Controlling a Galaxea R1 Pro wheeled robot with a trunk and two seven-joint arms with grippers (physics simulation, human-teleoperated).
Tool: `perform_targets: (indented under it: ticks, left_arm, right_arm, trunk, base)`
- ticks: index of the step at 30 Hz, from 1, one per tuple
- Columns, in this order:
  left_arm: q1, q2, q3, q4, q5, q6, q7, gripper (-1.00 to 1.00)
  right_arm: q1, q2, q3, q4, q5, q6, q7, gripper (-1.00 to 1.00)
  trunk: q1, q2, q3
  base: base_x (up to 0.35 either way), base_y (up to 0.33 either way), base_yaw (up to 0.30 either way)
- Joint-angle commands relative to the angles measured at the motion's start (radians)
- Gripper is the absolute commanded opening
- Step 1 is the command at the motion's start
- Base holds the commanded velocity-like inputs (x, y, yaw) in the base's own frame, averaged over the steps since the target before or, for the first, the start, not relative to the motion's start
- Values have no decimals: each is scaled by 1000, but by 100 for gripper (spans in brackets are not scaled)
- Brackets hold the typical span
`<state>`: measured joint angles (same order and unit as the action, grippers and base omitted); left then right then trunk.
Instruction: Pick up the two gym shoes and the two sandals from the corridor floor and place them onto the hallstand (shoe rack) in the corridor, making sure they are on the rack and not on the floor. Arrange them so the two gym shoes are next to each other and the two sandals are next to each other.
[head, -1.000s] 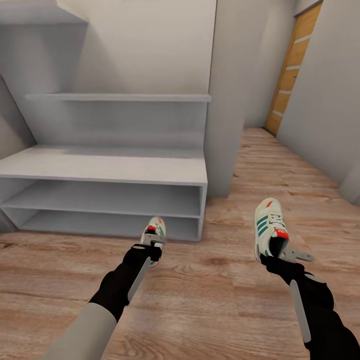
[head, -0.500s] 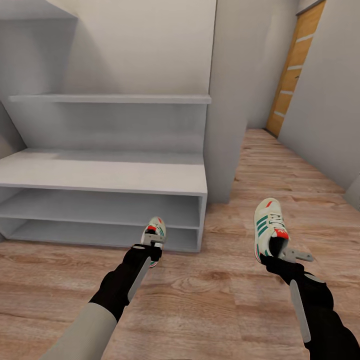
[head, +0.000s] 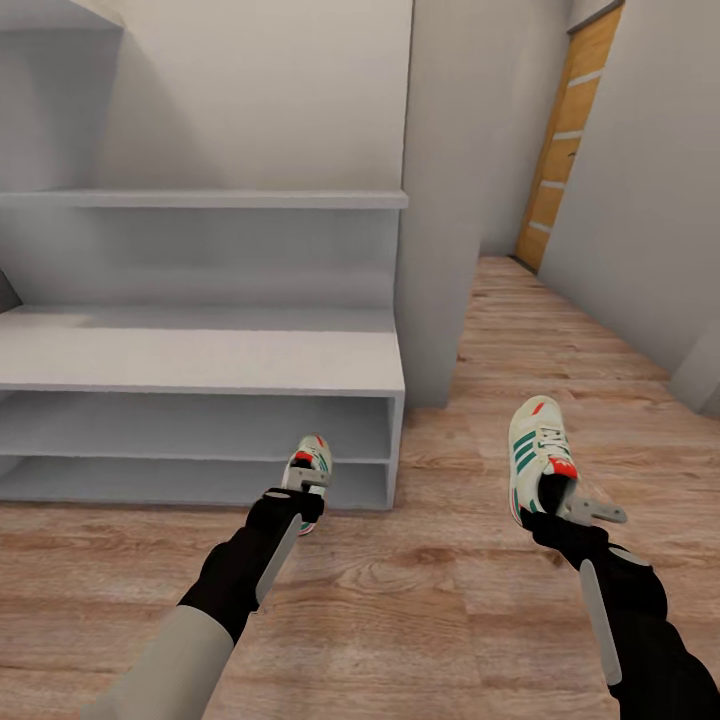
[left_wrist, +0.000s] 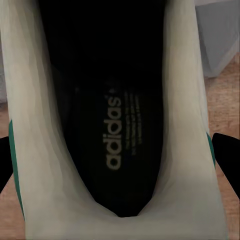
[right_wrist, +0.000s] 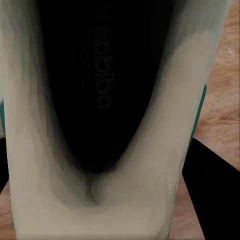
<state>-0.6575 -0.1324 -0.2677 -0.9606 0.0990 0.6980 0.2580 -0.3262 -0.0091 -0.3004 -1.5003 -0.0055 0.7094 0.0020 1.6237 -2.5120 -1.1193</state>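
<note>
Each gripper carries one gym shoe above the corridor floor (head: 420, 600). My left gripper (head: 303, 487) is shut on the heel of an off-white gym shoe (head: 310, 462) with green stripes, held just in front of the hallstand's (head: 200, 360) lowest shelf. My right gripper (head: 572, 505) is shut on the heel of the other gym shoe (head: 535, 455), toe pointing away, out to the right of the hallstand. The left wrist view looks down into the dark insole of its gym shoe (left_wrist: 117, 130); the right wrist view looks into its own gym shoe (right_wrist: 100, 100). The sandals are out of view.
A grey wall column (head: 440, 200) stands at the hallstand's right end. The corridor runs on past it to a wooden door (head: 560, 150) at the far right. A grey wall (head: 650, 200) bounds the right side.
The whole view has shifted: the hallstand now sits lower and further left in the picture. Both arms and their shoes keep the same place in the frame.
</note>
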Motion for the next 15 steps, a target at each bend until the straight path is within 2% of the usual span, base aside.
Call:
perform_targets:
  ticks: [1,10,15]
  left_arm:
    - [-1,0,-2,-1,10,3,9,-100]
    - [-1,2,0,-1,10,3,9,-100]
    - [-1,2,1,-1,10,3,9,-100]
  right_arm:
    - [-1,0,0,-1,-1,5,0,-100]
    - [-1,0,0,-1,-1,5,0,-100]
    - [-1,0,0,-1,-1,5,0,-100]
  trunk:
    - [0,0,-1]
    - [0,0,-1]
    - [2,-1,-16]
  base:
    - [204,174,-5]
    - [48,36,-1]
    - [1,1,0]
